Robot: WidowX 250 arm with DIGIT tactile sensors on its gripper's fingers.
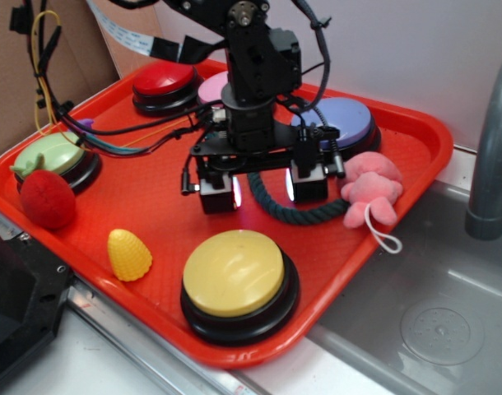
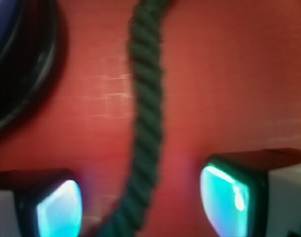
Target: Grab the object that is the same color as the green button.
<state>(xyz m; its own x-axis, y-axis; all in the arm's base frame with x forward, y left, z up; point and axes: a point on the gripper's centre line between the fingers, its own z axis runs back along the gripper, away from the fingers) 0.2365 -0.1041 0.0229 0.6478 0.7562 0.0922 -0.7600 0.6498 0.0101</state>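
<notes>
The dark green rope [image 1: 296,214] lies curved on the red tray [image 1: 152,197], tied to a pink plush toy [image 1: 371,186]. My gripper [image 1: 263,191] is low over the tray, open, with its two fingers on either side of the rope. In the wrist view the rope [image 2: 146,118] runs down the middle between the two glowing pads [image 2: 224,200], with a gap on each side. The green button [image 1: 55,155] sits at the tray's left edge, partly behind a red plush strawberry [image 1: 47,199].
A yellow button [image 1: 234,276] is at the tray's front, a red button [image 1: 165,82] at the back, a purple button [image 1: 341,123] behind the plush, a pink button behind the arm. A yellow corn toy [image 1: 129,253] lies front left. A sink and grey pipe [image 1: 490,156] are at right.
</notes>
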